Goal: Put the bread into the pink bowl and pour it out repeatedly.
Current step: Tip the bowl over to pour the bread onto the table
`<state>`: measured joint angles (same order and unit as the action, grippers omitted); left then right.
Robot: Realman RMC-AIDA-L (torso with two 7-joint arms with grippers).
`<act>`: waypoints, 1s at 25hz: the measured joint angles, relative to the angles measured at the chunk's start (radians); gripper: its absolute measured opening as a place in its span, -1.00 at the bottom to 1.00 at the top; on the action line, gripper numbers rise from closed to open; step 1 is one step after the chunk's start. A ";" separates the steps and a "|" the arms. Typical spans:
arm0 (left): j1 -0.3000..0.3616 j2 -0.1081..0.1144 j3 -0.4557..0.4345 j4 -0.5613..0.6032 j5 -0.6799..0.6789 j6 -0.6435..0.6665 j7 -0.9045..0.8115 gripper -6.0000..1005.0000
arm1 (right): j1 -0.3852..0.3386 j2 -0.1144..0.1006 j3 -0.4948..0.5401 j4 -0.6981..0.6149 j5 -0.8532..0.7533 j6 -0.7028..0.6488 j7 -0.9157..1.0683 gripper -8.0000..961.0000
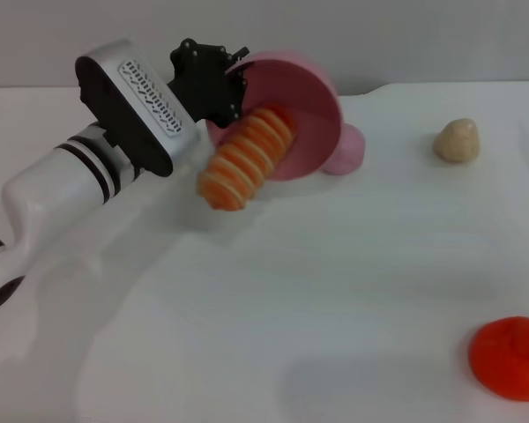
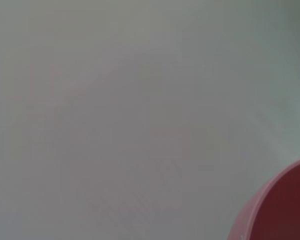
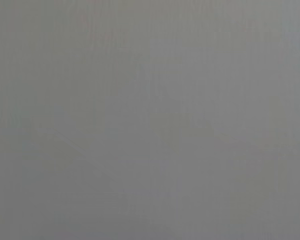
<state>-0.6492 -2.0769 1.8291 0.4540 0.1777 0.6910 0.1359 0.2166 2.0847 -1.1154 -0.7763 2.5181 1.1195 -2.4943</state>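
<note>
Bread (image 1: pixel 245 159) is sliding out of the pink bowl (image 1: pixel 304 106), tipped on its side near the table's (image 1: pixel 335 291) far edge — the left gripper (image 1: pixel 213 77) is clamping its rim to pour. Right gripper — out of sight, part open.

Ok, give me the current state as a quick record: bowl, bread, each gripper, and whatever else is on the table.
pink bowl: tipped on its side, opening facing the camera
bread: sliding out of the bowl's mouth, lower end above the table
left gripper: at the bowl's rim, holding it tipped
right gripper: not in view
other items: beige lump far right; orange-red round thing near right; small pink toy behind the bowl
</note>
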 joint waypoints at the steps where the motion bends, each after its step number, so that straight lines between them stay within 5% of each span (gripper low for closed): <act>1: 0.002 0.000 -0.003 0.000 -0.003 0.000 0.020 -0.91 | 0.005 0.000 0.000 0.007 0.000 0.000 0.000 0.00; 14: 0.013 0.000 -0.007 0.017 -0.173 0.017 0.226 -0.90 | 0.051 0.000 -0.003 0.049 0.001 -0.003 -0.001 0.00; 25: 0.023 -0.001 0.011 0.015 -0.300 0.153 0.258 -0.90 | 0.056 -0.002 -0.003 0.051 0.001 -0.003 -0.005 0.00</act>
<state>-0.6260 -2.0777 1.8396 0.4685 -0.1223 0.8444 0.3942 0.2725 2.0831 -1.1180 -0.7255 2.5189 1.1165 -2.4991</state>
